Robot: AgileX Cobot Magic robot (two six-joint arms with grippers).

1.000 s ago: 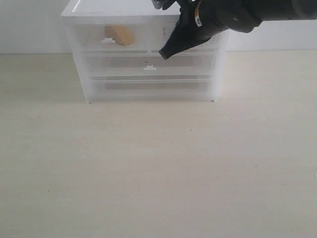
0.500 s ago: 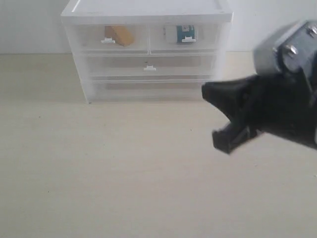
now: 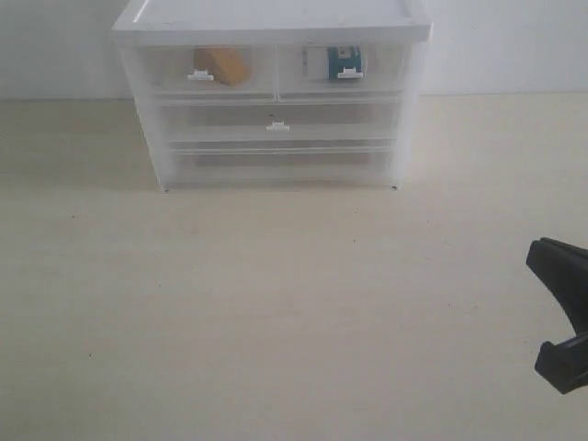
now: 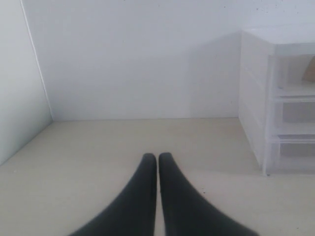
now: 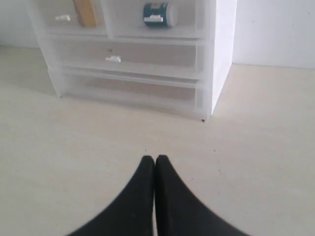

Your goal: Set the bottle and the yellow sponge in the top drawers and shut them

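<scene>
The yellow sponge (image 3: 223,64) lies inside the left top drawer (image 3: 175,73) of the white-framed chest (image 3: 276,18). The bottle (image 3: 338,62) lies on its side inside the right top drawer (image 3: 381,72). Both top drawers sit flush with the frame, white tab handles outward. The right wrist view shows the same sponge (image 5: 84,12) and bottle (image 5: 157,14) behind clear fronts. My right gripper (image 5: 154,159) is shut and empty, low over the table well in front of the chest; its arm (image 3: 571,280) shows at the exterior view's right edge. My left gripper (image 4: 157,157) is shut and empty, off to the chest's side.
Two full-width clear drawers (image 3: 276,119) sit pushed in below the top ones. A white wall (image 4: 123,59) stands behind the chest, with a side wall (image 4: 15,88) near the left gripper. The beige table (image 3: 276,303) stretches in front of the chest.
My right arm has pulled back from the front of the right top drawer, swinging down and right to the view's edge. The bottle in its drawer has come into view.
</scene>
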